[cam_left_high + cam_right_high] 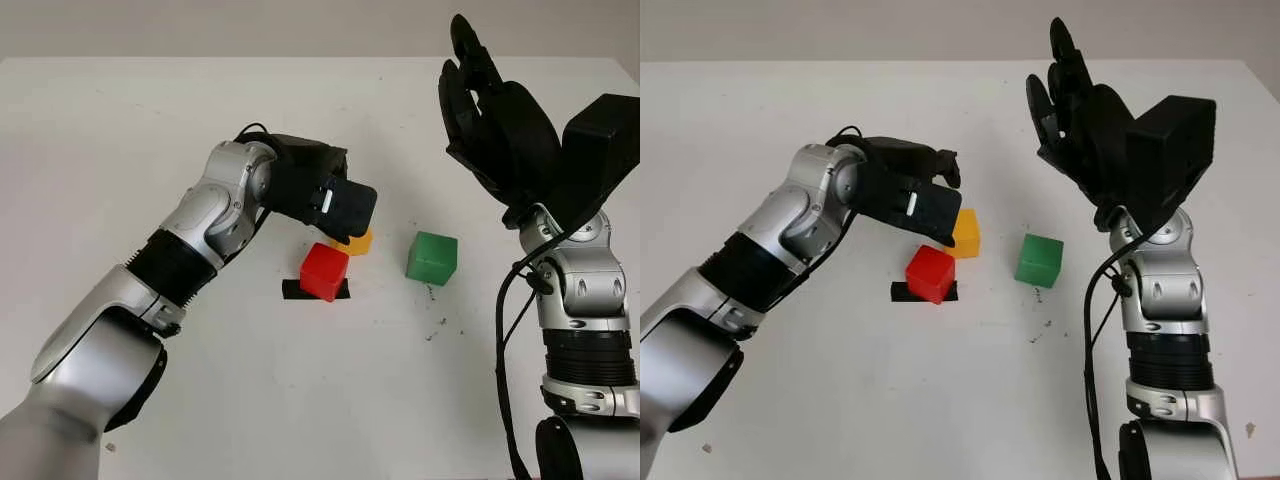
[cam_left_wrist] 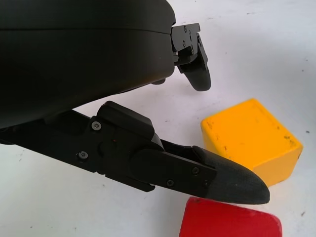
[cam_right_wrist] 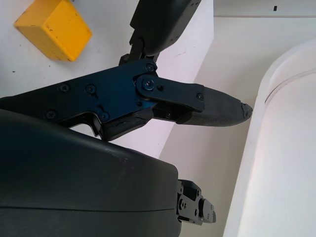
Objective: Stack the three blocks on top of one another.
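Hovering open just above the yellow block (image 1: 966,233), the left hand (image 1: 925,195) holds nothing. Nearer the robot, the red block (image 1: 931,273) sits on a black strip (image 1: 898,292), and the green block (image 1: 1040,260) stands apart on the white table (image 1: 840,400). Raised high, the right hand (image 1: 1080,110) is open and empty.
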Robot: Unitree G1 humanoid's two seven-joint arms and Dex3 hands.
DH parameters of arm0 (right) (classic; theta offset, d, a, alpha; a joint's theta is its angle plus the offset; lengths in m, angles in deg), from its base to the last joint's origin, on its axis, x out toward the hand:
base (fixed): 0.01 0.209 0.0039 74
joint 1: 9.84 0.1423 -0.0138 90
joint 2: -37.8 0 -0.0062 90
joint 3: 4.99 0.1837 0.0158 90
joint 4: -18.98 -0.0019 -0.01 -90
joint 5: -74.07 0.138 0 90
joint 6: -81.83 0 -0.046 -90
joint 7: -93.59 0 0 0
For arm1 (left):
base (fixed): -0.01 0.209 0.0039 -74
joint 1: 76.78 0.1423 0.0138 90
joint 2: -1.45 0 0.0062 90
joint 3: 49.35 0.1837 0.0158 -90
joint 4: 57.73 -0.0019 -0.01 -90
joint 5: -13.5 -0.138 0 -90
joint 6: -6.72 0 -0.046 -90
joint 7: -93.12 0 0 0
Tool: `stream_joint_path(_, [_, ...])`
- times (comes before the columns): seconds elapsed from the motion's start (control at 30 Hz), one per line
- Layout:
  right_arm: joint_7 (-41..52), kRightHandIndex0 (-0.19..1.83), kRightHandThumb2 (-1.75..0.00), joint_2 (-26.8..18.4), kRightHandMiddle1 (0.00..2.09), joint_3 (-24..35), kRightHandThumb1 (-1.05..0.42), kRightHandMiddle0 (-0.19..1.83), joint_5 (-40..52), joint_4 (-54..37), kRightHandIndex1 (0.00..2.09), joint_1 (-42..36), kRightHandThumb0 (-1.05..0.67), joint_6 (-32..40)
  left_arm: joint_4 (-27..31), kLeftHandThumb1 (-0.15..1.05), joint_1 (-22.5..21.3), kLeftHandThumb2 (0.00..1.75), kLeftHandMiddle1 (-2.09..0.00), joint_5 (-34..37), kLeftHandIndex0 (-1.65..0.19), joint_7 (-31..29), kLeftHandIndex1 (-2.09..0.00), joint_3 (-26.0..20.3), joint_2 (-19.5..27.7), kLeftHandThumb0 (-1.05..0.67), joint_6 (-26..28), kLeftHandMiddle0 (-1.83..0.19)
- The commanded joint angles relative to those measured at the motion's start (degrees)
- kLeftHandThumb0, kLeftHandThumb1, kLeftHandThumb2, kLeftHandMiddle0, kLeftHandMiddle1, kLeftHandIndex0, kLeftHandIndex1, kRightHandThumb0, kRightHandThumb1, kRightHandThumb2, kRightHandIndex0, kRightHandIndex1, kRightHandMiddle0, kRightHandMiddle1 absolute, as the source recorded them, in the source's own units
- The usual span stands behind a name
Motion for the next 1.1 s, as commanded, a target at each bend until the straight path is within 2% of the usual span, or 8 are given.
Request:
stream_joint_path(0.0, [-0.12,-0.19,-0.63,-0.82,0.00,0.54,-1.05,-0.19,-0.10,-1.03,0.00,-0.37,-0.72,-1.06,1.11,1.05,0.95,0.18,-0.89,-0.62,0.19,0.66,-1.20,0.49,0.20,-1.05,-0.68,0.19])
stream_joint_path(0.27, [0.54,-0.19,-0.62,-0.99,0.00,0.89,-1.05,-0.19,0.51,-0.98,0.00,-0.44,-0.71,-1.44,1.76,1.05,2.96,0.15,-0.87,-0.98,0.19,2.50,-1.18,0.31,-0.25,-1.05,-2.44,0.19])
stream_joint_path(0.47, [0.76,-0.19,-0.63,-1.23,0.00,0.82,-1.05,-0.19,0.48,-0.76,0.00,-0.50,-0.70,-2.01,1.71,1.05,3.94,0.19,-1.04,-1.69,0.19,4.66,-1.24,0.78,-0.87,-1.05,-3.65,0.19])
stream_joint_path(0.67, [0.96,-0.19,-0.61,-1.09,0.00,1.09,-1.05,-0.19,1.13,-0.41,0.00,-0.50,-0.75,-2.90,1.69,1.05,4.38,0.18,-1.16,-2.94,0.15,6.31,-1.19,1.31,-1.93,-1.05,-3.57,0.19])
stream_joint_path(0.77, [0.91,-0.19,-0.60,-1.08,0.00,1.28,-1.05,-0.19,1.54,-0.51,0.00,-0.52,-0.77,-2.78,1.94,1.05,4.63,0.17,-1.02,-3.30,0.11,7.22,-1.18,1.13,-2.38,-1.04,-3.53,0.19])
stream_joint_path(0.9, [1.11,-0.19,-0.61,-1.34,0.00,1.39,-1.05,-0.19,1.65,-0.62,0.00,-0.51,-0.74,-2.71,1.94,1.05,5.10,0.09,-0.92,-3.36,-0.06,9.99,-1.17,0.94,-2.40,-0.93,-4.99,0.17])
stream_joint_path(0.97, [1.22,-0.19,-0.61,-1.36,0.00,1.54,-1.05,-0.19,1.84,-0.67,0.00,-0.49,-0.73,-2.55,1.90,1.05,4.98,0.06,-0.77,-3.91,-0.06,10.48,-1.34,1.38,-2.12,-0.87,-5.73,0.12])
stream_joint_path(1.07, [1.57,-0.19,-0.60,-1.37,0.00,1.80,-1.05,-0.19,2.30,-0.64,0.00,-0.48,-0.74,-2.62,1.45,1.01,4.82,0.05,-0.51,-5.23,-0.06,11.25,-1.36,1.94,-1.87,-0.81,-6.78,-0.06])
